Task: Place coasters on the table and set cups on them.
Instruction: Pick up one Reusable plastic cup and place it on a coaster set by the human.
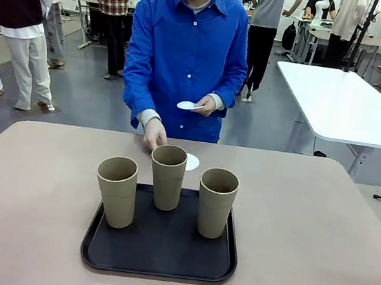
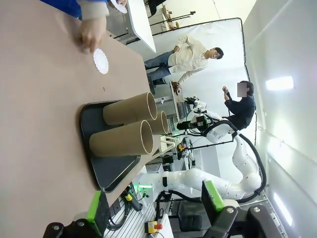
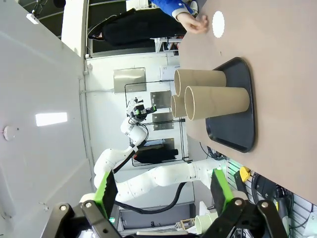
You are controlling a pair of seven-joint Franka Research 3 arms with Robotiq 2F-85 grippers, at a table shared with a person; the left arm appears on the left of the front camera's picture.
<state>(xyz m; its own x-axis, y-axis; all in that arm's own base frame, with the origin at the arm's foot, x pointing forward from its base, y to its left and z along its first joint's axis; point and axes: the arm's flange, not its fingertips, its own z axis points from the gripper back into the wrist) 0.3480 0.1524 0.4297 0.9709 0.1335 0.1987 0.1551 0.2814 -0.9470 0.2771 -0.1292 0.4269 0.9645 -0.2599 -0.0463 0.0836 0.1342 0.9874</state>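
Note:
Three tan cups stand on a black tray: left, middle and right. One white lacy coaster lies on the beige table just behind the middle cup. The person's hand rests on the table beside it. Their other hand holds another coaster at waist height. In the left wrist view my left gripper is open and holds nothing, with the cups and coaster far ahead. My right gripper is also open with nothing in it, well back from the cups and coaster.
The tray sits near the robot's edge of the table. Bare tabletop lies to both sides of it and behind it. A white table stands at the back right, and other people are farther off.

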